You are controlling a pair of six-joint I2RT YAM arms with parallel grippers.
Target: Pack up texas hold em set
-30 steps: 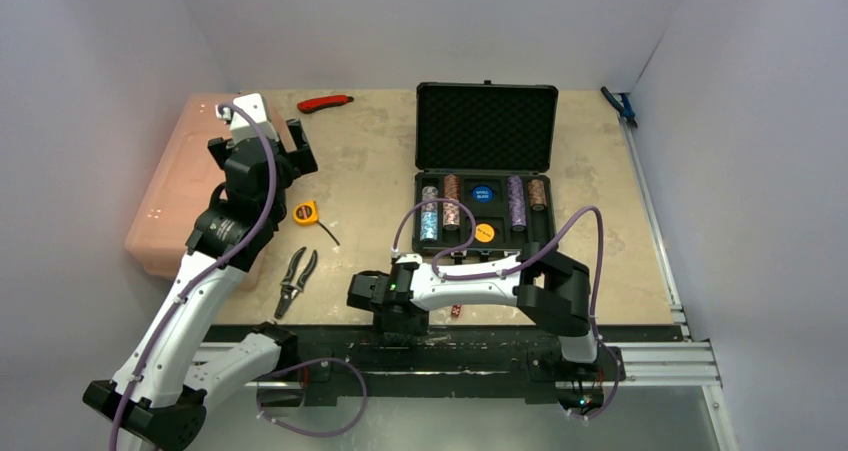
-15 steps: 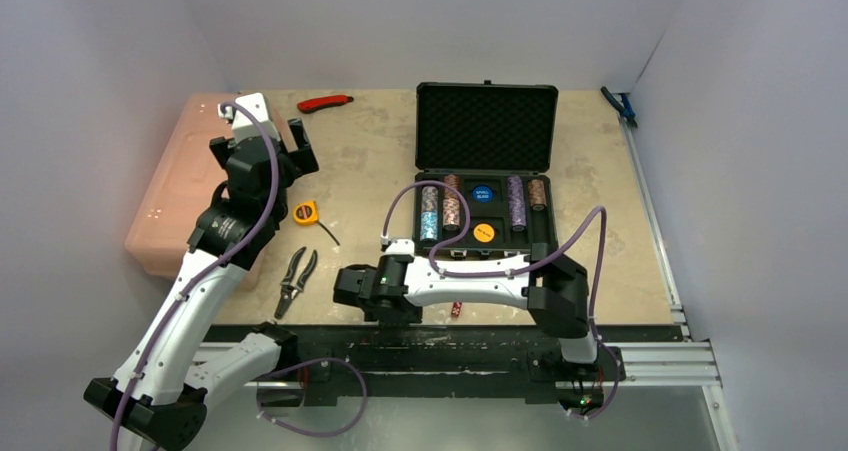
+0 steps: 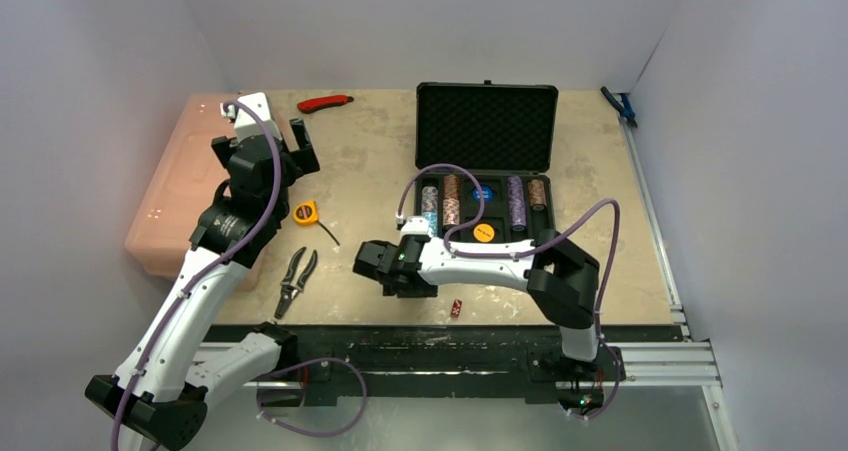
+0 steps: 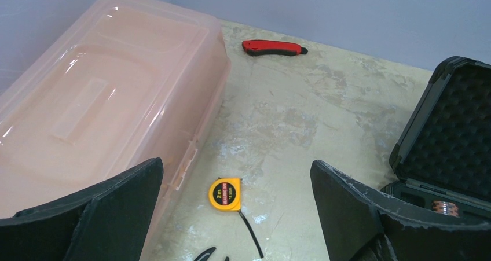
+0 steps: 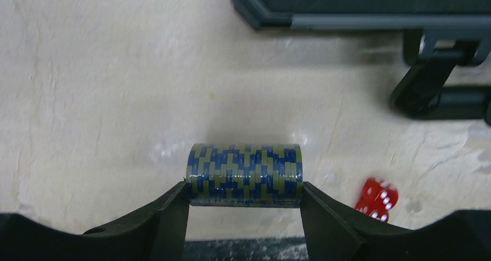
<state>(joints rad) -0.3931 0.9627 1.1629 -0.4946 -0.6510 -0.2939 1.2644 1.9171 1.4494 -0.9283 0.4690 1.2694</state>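
The top camera sits high behind the arms (image 3: 200, 291) and looks down on the whole counter (image 3: 370, 171). The left wrist camera looks across it from above at the pink box (image 4: 98, 99), tape measure (image 4: 224, 194) and black case (image 4: 457, 128), which the top view shows too. The right wrist camera looks straight down from very close at the chip stack (image 5: 244, 174) and a red die (image 5: 376, 198).

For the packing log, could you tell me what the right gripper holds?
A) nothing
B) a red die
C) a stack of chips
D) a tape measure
C: the right gripper is shut on the ends of a blue-and-green stack of chips, while the red die lies on the table beside it.
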